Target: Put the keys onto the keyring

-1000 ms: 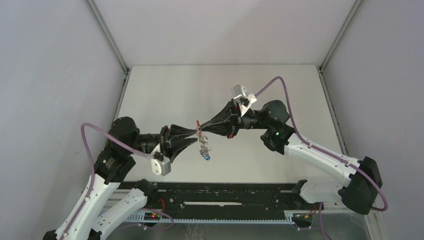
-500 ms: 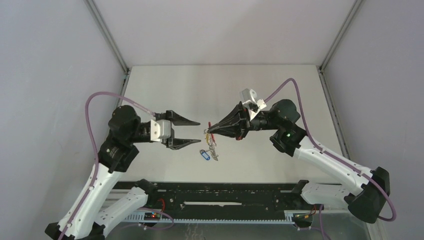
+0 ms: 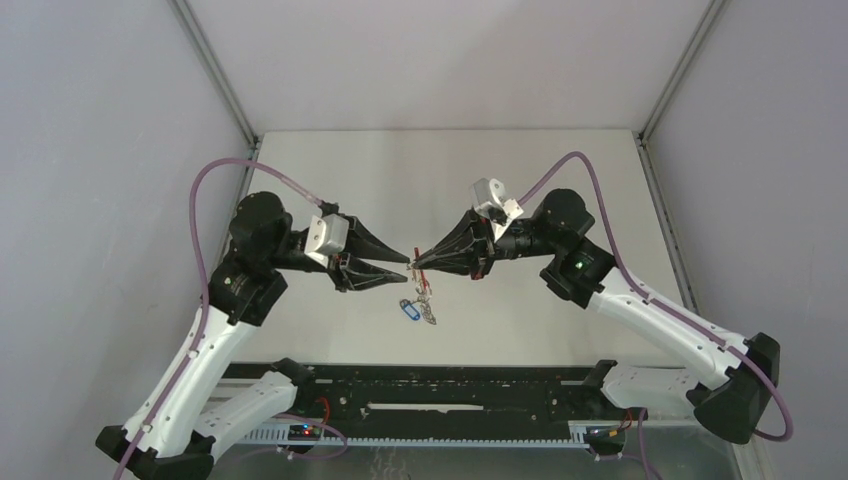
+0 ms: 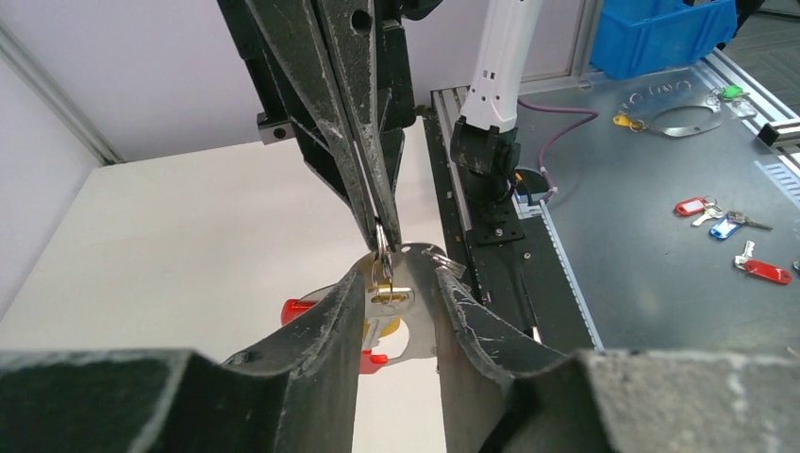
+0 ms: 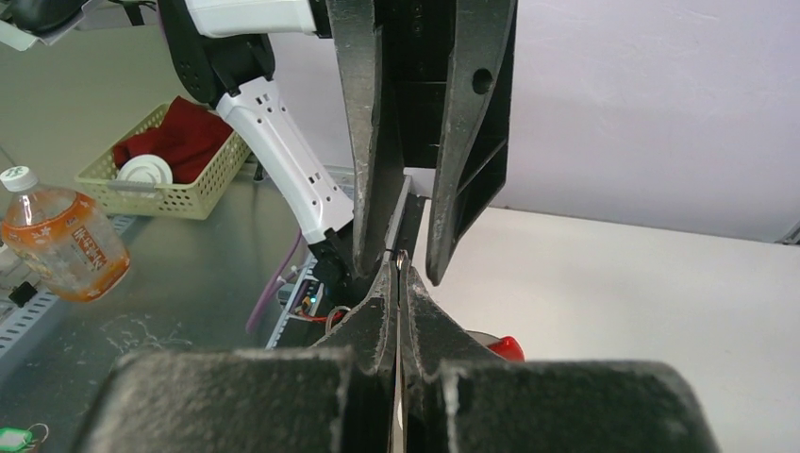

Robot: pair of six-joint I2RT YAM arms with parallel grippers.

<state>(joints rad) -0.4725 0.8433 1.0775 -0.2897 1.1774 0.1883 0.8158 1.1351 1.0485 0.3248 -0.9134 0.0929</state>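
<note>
Keyring [image 3: 427,298] hangs at frame centre from right gripper [image 3: 414,263], jaws clamped on its top; left gripper [image 3: 406,270] jaws apart beside it. Blue key [image 3: 408,310] seems attached; yellow one unclear.

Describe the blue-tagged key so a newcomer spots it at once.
Over the middle of the white table, the shut right gripper holds the dangling keyring. At the keyring's lower end is the blue-tagged key, the only blue thing there.
</note>
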